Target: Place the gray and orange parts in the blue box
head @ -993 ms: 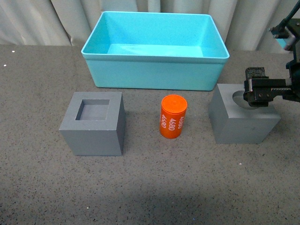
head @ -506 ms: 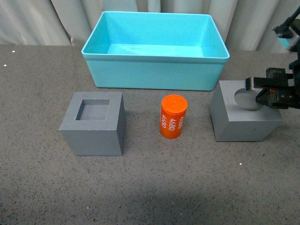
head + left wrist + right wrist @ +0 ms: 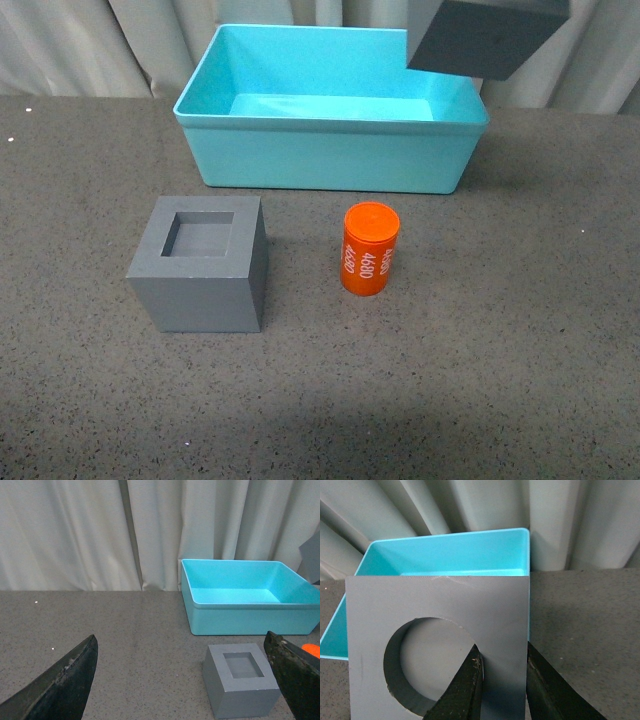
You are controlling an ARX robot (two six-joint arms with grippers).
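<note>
The gray cube with the round hole [image 3: 485, 35] hangs in the air over the far right corner of the blue box [image 3: 330, 160]. My right gripper [image 3: 502, 680] is shut on that cube [image 3: 440, 615], one finger inside the hole and one on the outer wall, with the blue box [image 3: 445, 555] below. The gray cube with the square recess [image 3: 200, 265] and the upright orange cylinder [image 3: 370, 250] stand on the table in front of the box. My left gripper [image 3: 182, 680] is open above the table, away from the recessed cube [image 3: 240, 680].
Dark speckled tabletop [image 3: 500, 380] spreads around the parts. Pale curtains [image 3: 75, 530] hang behind the box. A sliver of the orange cylinder [image 3: 312, 650] shows beside the left gripper's finger.
The cube with the round hole has left the table at the right and risen up and leftward above the box's far right corner. The right arm no longer shows in the front view.
</note>
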